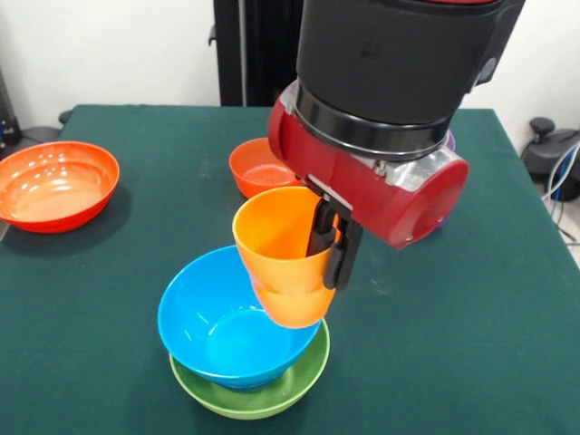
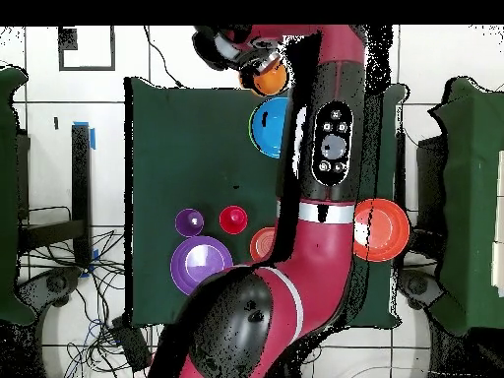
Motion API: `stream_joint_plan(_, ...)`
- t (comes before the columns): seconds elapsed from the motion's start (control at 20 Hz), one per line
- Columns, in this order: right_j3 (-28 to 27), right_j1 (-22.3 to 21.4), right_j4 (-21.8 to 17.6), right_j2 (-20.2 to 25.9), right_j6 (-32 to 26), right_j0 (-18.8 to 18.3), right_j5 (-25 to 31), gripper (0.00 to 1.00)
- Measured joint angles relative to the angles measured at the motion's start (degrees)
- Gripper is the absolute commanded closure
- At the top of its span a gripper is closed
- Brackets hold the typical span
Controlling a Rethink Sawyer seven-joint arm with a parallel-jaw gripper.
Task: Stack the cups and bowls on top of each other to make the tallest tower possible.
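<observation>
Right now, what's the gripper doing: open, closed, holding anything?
Gripper: closed on the rim of the waisted orange plastic cup, holding it tilted over the deep light blue plastic bowl.

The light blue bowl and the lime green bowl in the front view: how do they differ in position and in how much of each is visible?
The light blue bowl sits nested on top; the lime green bowl lies underneath on the table. The blue bowl shows most of its interior, while the green bowl shows only a rim crescent. The orange cup, held by the gripper, overlaps the blue bowl's rim. Both are glossy and round.
</observation>
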Motion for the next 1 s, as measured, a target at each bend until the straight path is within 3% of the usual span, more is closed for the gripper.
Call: stream_joint_plan(1.0, 8.6, -4.1, 8.1, -9.1, 0.0, -1.5, -8.2, 1.00)
